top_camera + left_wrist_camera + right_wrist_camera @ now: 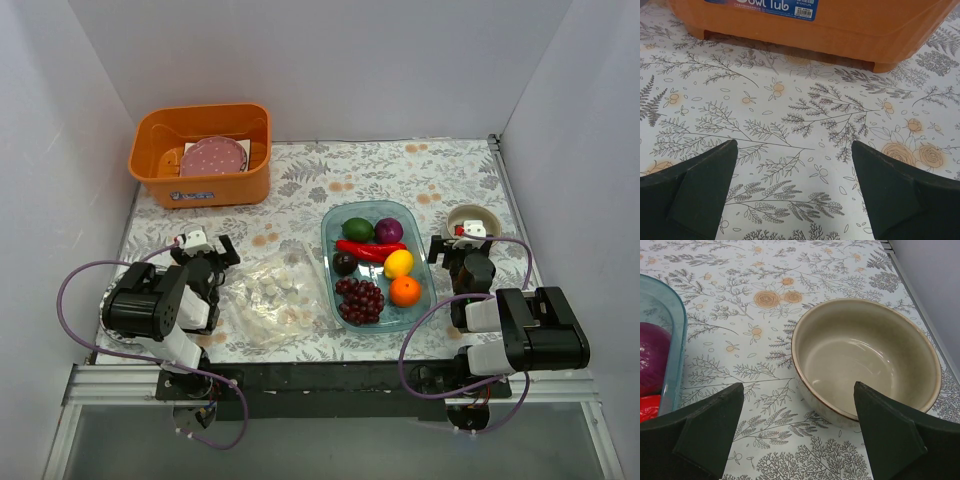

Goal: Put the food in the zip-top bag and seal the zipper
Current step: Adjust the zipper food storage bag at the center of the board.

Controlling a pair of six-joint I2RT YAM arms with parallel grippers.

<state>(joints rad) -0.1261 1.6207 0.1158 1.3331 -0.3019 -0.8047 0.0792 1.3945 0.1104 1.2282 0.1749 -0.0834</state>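
Observation:
The food lies in a translucent blue tray (331, 225) at mid-table: a green fruit (357, 229), a purple piece (389, 230), a long red chili (368, 250), a dark piece (345, 263), a yellow lemon (398, 263), an orange (405, 290) and a dark red grape bunch (361, 299). The clear zip-top bag (270, 295) lies crumpled and flat left of the tray; its zipper cannot be made out. My left gripper (203, 248) is open and empty, left of the bag. My right gripper (463, 240) is open and empty, right of the tray.
An orange tub (203, 153) holding a pink dotted plate (213, 157) stands at the back left; its wall fills the top of the left wrist view (840, 30). A beige bowl (865, 357) sits just ahead of my right gripper. White walls enclose the table.

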